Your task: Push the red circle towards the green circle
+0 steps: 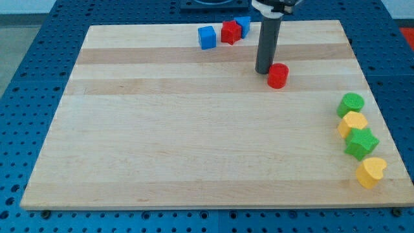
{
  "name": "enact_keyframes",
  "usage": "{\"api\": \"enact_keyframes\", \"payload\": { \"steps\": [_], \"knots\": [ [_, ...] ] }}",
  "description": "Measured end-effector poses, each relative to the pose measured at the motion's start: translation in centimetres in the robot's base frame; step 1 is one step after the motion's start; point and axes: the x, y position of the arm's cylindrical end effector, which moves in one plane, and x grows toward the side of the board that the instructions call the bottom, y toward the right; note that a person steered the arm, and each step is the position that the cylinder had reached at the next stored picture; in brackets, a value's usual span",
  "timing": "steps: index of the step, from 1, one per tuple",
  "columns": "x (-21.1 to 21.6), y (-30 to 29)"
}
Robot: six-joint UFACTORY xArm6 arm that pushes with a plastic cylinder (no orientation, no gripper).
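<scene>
Camera view, and here is the wooden tabletop laid out on a blue perforated bench. My tip is down on the wood in the upper middle, the dark rod standing upright above it. There is no gripper on this arm, so nothing to call open or closed, just the bare rod end.

Right beside my tip, on its lower right, sits the red circle. The two look to be touching or a hair apart; I cannot tell which.

Over on the view's right edge, a column of four blocks runs downward. At its head is the green circle, well apart from the red circle, lower and further right. Just under it is a yellow block, then a green star-like block, then a yellow heart at the foot, each close against the next.

Up at the view's top edge, a cluster of three: a blue cube on the left, a red block in the middle with a shape hard to make out, and another blue block tucked behind it on the right.
</scene>
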Motion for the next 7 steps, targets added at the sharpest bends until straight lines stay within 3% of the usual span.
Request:
{"api": "enact_keyframes", "payload": {
  "steps": [4, 7],
  "knots": [
    [5.3, 0.5],
    [5.5, 1.8]
  ]
}}
